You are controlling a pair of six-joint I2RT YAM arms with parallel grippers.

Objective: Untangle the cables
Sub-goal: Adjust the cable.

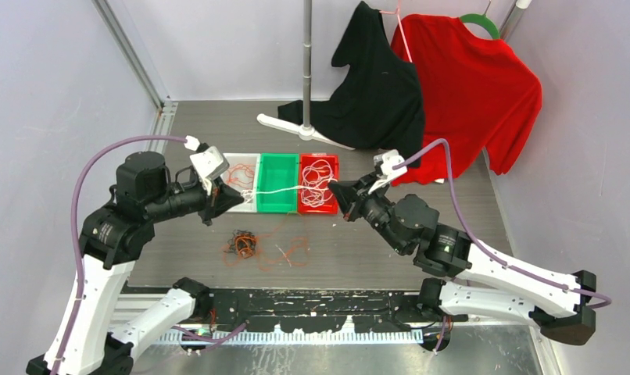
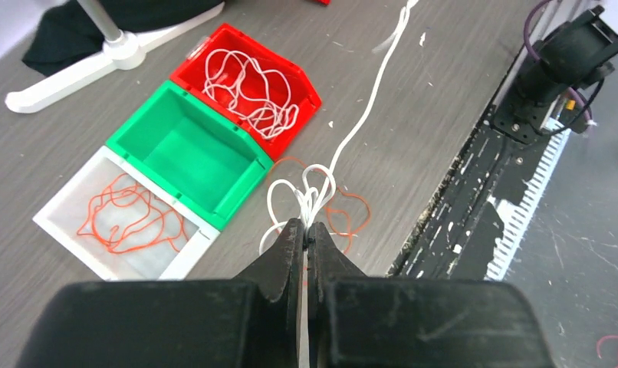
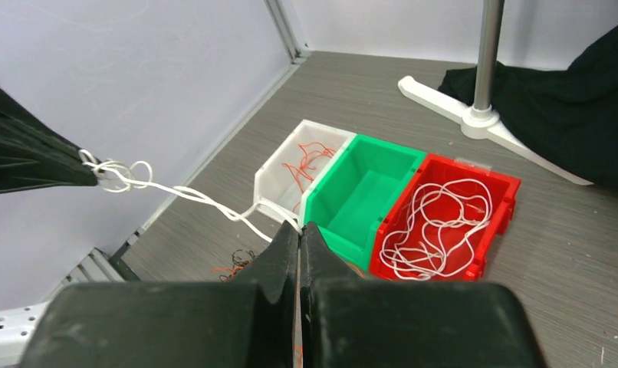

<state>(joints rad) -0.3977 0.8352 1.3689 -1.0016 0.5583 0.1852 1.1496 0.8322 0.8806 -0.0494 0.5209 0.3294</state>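
From above, a white cable (image 1: 284,189) runs over the green bin (image 1: 279,168), strung between the left claw (image 1: 244,199) and the right claw (image 1: 333,187). An orange-red and black tangle (image 1: 245,246) lies on the desk (image 1: 351,250) toward its near edge.

Left wrist: the left claw (image 2: 304,230) is pinched on the white cable (image 2: 310,192) at its loops.

Right wrist: the right claw (image 3: 297,234) is clamped on the white cable (image 3: 214,203).

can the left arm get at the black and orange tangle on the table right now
Probably not yet: the left gripper is shut on the white cable strung to the right gripper. The tangle itself lies uncovered on the table, close by.
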